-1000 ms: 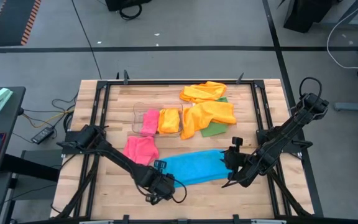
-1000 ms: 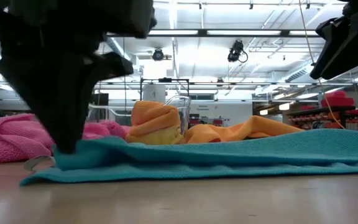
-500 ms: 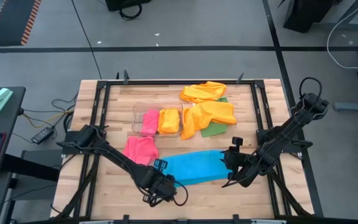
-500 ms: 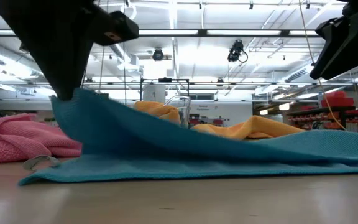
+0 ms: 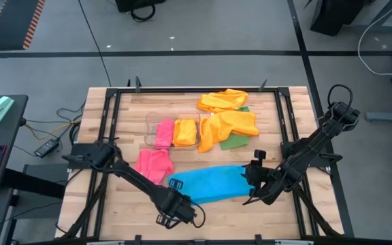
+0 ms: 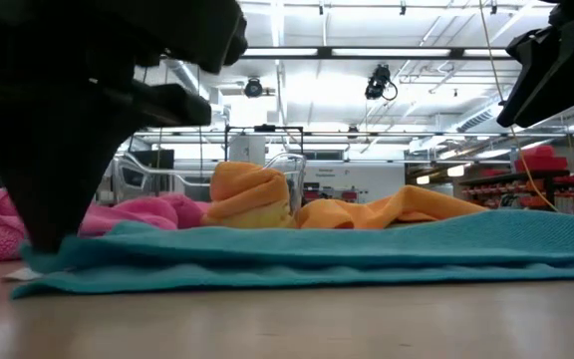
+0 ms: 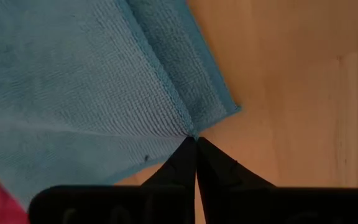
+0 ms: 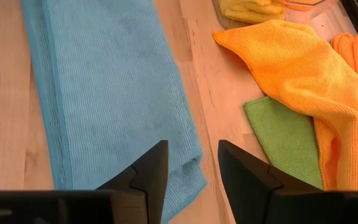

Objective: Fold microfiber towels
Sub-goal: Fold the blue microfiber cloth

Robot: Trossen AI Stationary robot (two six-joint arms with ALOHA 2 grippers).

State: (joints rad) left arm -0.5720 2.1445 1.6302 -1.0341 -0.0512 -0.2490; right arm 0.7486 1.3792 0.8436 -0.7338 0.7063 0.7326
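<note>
- Since the frame half a moment ago, the left claw (image 5: 176, 212) has come down: the corner of the blue towel (image 5: 209, 182) that it had lifted high in the low view now lies flat again, doubled over on itself.
- The left claw's 2 fingers (image 7: 185, 163) are pressed together, their tips pinching the blue towel's folded corner at the counter (image 5: 250, 214) surface.
- The right claw (image 5: 256, 192) hovers at the blue towel's other end with its fingers (image 8: 151, 169) apart, holding nothing.
- The blue towel lies folded in a long strip along the counter's near part, between the 2 claws.
- Behind it sit a crumpled pink towel (image 5: 154, 164), orange towels (image 5: 230, 126) lying over a green towel (image 5: 235, 141), and a clear bin (image 5: 173, 132) with pink and yellow cloths inside.
</note>
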